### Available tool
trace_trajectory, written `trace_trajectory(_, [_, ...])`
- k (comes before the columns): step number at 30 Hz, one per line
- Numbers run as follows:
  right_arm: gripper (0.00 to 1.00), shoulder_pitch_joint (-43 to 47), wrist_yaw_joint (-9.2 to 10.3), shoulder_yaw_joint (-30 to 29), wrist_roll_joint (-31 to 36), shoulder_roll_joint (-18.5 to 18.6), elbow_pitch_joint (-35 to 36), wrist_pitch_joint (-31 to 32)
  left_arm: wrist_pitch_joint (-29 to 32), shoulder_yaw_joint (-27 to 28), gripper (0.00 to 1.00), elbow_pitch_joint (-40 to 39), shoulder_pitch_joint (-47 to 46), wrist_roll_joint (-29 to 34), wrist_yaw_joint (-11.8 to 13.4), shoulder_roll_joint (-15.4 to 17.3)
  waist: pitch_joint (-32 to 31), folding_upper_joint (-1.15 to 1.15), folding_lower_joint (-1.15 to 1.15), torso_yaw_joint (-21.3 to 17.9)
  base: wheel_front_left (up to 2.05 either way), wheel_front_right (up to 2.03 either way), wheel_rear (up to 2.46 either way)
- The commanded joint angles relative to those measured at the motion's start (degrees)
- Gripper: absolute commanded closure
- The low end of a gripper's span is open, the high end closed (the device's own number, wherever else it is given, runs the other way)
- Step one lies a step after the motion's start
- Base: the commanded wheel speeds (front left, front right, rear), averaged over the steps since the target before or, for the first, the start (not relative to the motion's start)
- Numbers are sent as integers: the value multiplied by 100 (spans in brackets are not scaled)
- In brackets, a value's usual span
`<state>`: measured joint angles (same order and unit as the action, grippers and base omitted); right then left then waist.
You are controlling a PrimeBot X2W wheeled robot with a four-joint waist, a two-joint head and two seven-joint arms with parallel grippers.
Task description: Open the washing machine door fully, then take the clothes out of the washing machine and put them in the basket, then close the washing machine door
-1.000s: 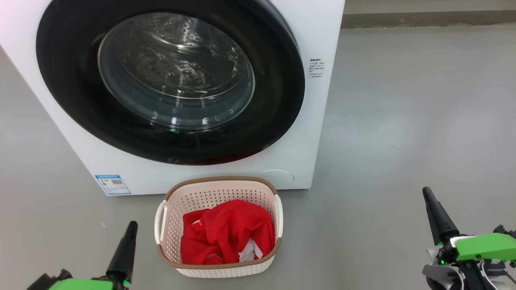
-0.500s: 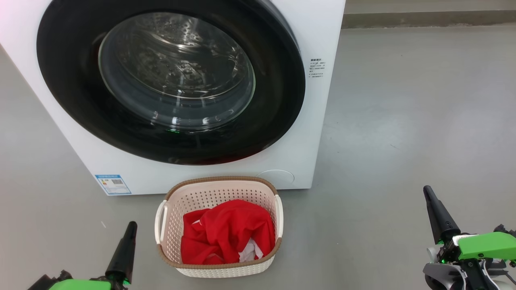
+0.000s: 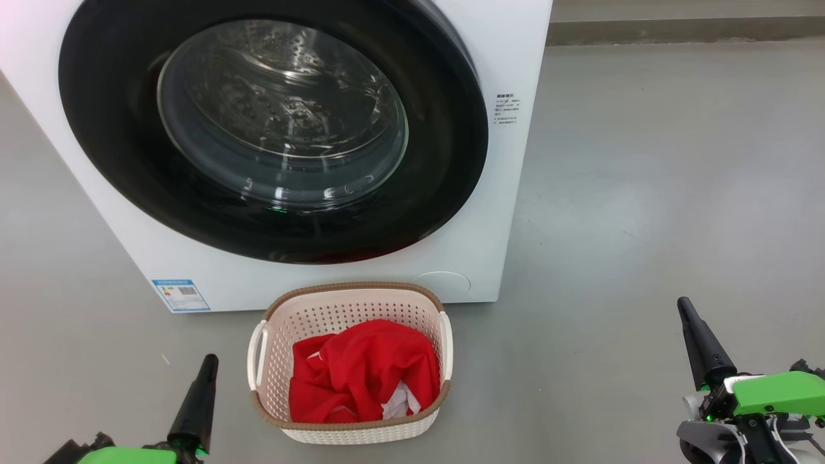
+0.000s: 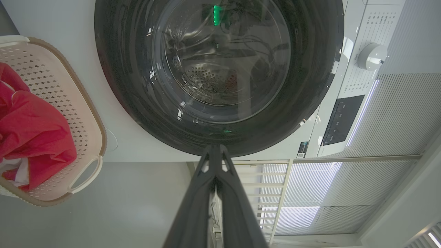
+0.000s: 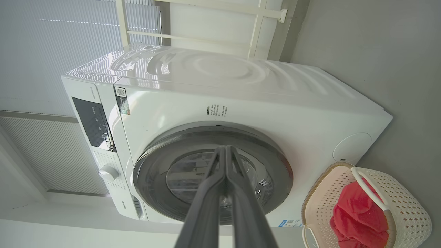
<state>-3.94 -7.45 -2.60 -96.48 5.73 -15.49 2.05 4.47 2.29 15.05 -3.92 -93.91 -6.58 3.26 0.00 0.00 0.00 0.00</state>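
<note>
Upper left of head view: washer (image 3: 499, 245), white, front toward camera, small blue label (image 3: 180, 295) at lower left corner of front. Centre of front: door (image 3: 271, 129), closed, flush against washer; glossy black rim, perforated drum visible through glass bowl.

Just in front of washer, below door's lower edge: basket (image 3: 335, 308), upright on grey floor (image 3: 644, 193). Contact between basket and washer not discernible.

Inside basket: clothes (image 3: 361, 374), red heap with a white patch toward near right, bunched at near side, far wall of basket bare.

Lower left: left gripper (image 3: 210, 361), beside basket's left handle but apart from it, above floor. Fingers pressed together, nothing between them. In left wrist view, tips aimed at door's black rim, well short of it.

Lower right: right gripper (image 3: 683, 306), well apart from basket and washer. Fingers likewise pressed together, empty. In right wrist view, tips aimed at door glass, no contact. Green housing behind each gripper.

Also in left wrist view: dial (image 4: 371, 56) and dark control panel (image 4: 339, 120) on washer's top band.
</note>
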Motion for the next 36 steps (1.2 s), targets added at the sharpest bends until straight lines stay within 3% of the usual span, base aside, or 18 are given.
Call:
trace_trajectory(1, [100, -241, -3, 116, -4, 93, 143, 37, 28, 208, 100, -118, -248, -10, -55, 125, 0, 0, 0, 0, 0, 0, 0])
trace_trajectory(36, [100, -243, -3, 83, 24, 69, 139, 64, 49, 235, 100, -117, -250, 13, -54, 105, 0, 0, 0, 0, 0, 0, 0])
